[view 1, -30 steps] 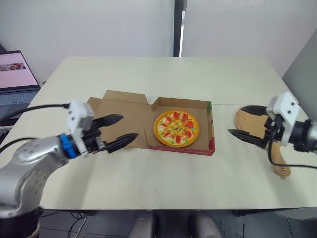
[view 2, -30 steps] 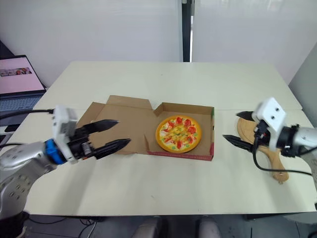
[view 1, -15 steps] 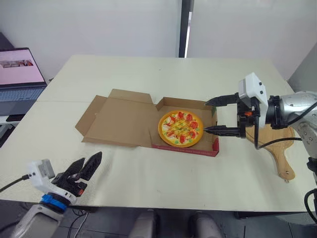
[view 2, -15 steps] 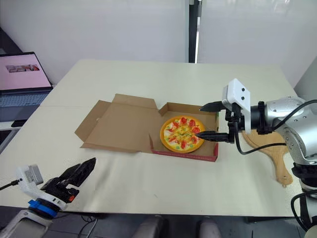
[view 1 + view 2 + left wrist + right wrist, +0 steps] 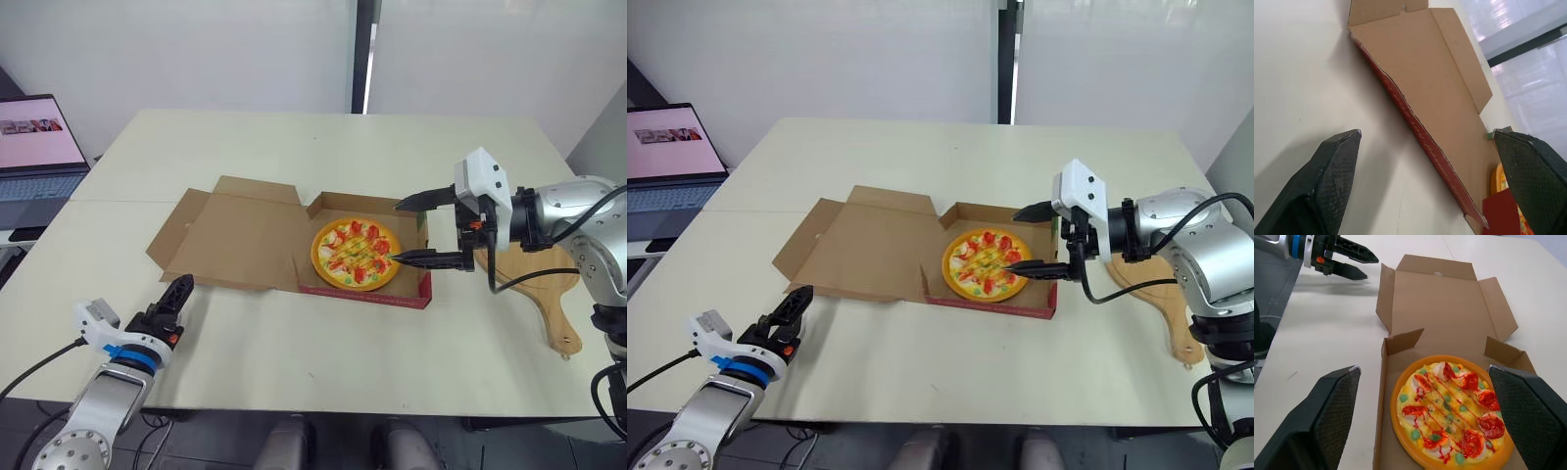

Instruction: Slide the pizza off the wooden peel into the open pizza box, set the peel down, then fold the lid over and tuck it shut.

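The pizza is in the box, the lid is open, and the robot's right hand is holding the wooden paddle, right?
No: the wooden paddle lies on the table; the right gripper is open and empty, over the pizza, as the left eye view shows. The rest is right.

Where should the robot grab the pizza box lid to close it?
Grip the lid by its outer flap, the edge farthest from the pizza. Come from the robot's left, where the left hand is: the lid lies flat, hinged beside the pizza, so that free edge probably lifts easiest.
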